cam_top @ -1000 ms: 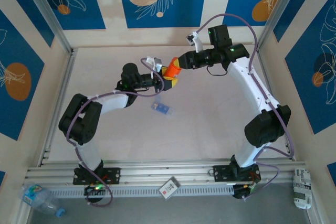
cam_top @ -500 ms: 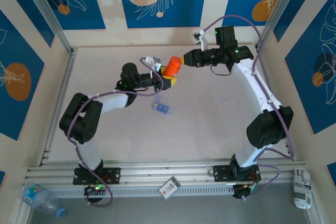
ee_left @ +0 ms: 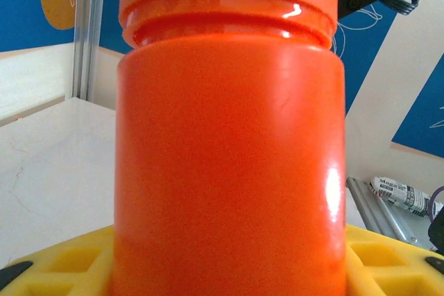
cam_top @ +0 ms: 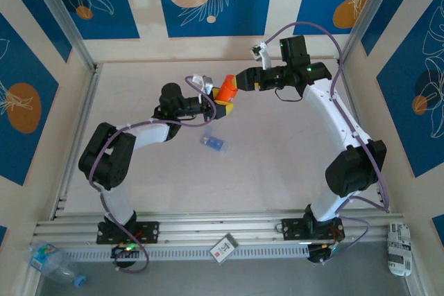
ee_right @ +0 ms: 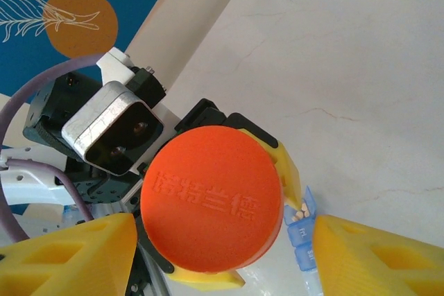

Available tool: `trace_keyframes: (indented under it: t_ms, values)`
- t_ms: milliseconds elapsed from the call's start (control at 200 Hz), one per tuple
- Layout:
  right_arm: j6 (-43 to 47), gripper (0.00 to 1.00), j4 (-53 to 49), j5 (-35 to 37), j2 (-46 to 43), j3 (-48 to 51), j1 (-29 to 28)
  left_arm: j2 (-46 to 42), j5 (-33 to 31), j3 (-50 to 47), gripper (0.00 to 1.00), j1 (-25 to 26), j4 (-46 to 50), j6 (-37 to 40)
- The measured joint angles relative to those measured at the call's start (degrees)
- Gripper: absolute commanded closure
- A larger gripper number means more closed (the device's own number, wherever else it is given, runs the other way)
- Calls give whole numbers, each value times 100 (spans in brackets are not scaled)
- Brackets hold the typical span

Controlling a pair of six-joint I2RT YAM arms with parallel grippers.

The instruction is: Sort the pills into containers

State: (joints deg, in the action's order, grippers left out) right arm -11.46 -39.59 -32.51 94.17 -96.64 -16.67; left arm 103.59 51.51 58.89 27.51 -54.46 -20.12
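Observation:
An orange bottle with an orange cap is held tilted in my left gripper, which is shut on its body. The left gripper's yellow fingers show on either side of it under the cap. My right gripper is open around the cap, with a gap between the cap and each yellow finger. The containers, a translucent blue pill box, lie on the table below the bottle. Its end compartment is open and holds small pale pills.
The table is walled by an aluminium frame, with rails along the near edge. Beyond the rails lie a water bottle, a small card and a wrapped packet. Bare tabletop spreads to the right of the pill box.
My right gripper was shut on the bottle's cap a second ago. It has let go, drawn back a little and returned with its jaws open. The left arm and bottle have stayed put.

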Motion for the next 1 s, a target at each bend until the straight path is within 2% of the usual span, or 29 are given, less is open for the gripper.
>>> trace_keyframes:
  t_ms: [260,490,565,795,995]
  values:
    - [44,30,-92,190,61,-304,-173,0,0,11,100,-2,-26,-48]
    - [72,34,-223,275,284,-455,-280,0,22,11,100,0,-28,-59]
    - [92,39,-258,297,330,-492,-293,0,42,11,100,0,-39,-59]
    - [155,62,-334,398,358,-549,-313,0,59,11,100,-2,-42,-83]
    - [254,71,-352,400,358,-553,-315,0,63,11,100,0,-46,-90]
